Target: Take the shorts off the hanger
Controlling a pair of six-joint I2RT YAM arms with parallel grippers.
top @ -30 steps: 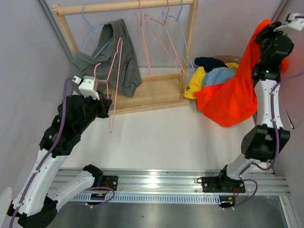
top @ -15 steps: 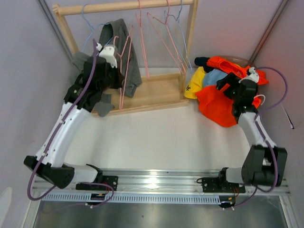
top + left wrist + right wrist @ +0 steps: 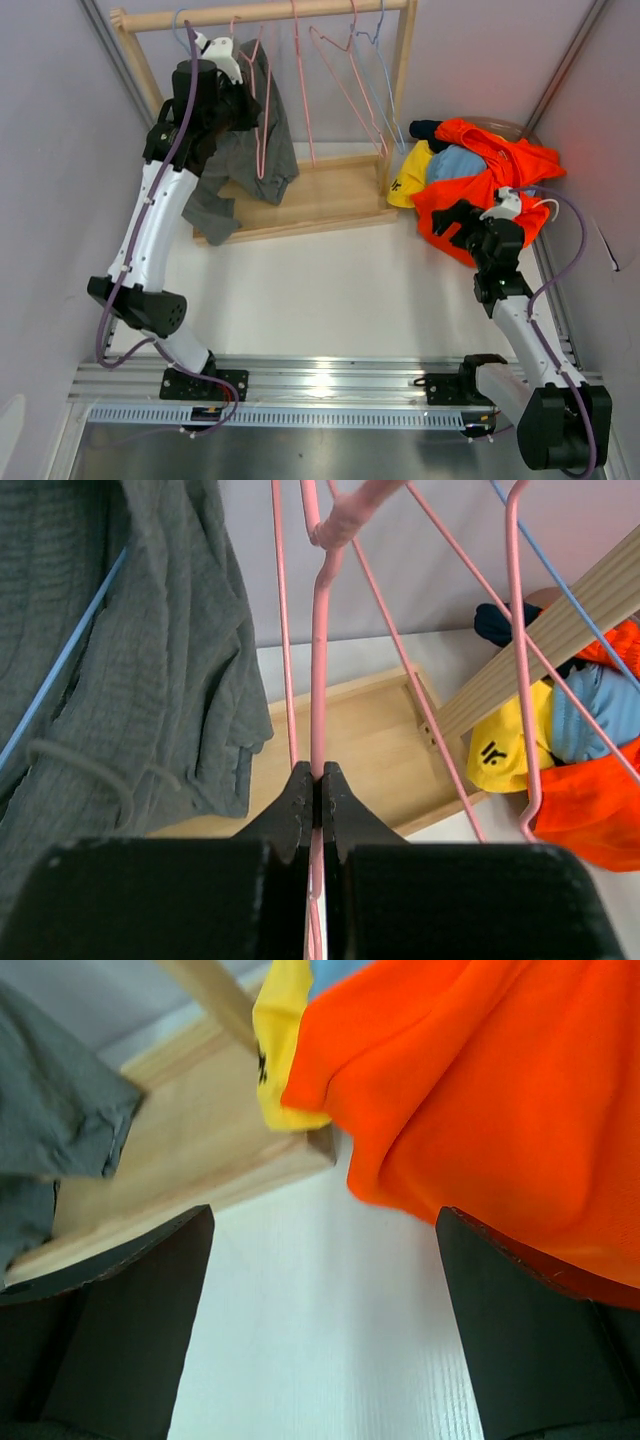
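1. The wooden rack stands at the far left of the table.
2. The grey shorts hang from a blue hanger on the rack's rail. Their long axis runs downward, behind the left gripper.
3. The orange shorts are spread over a heap right of the rack.
4. Under them lie the light blue shorts, the yellow shorts and the navy shorts.
5. The right gripper gapes wide and empty, with orange cloth just beyond its jaws.
6. The left gripper's jaws are pinched tight on a pink hanger.
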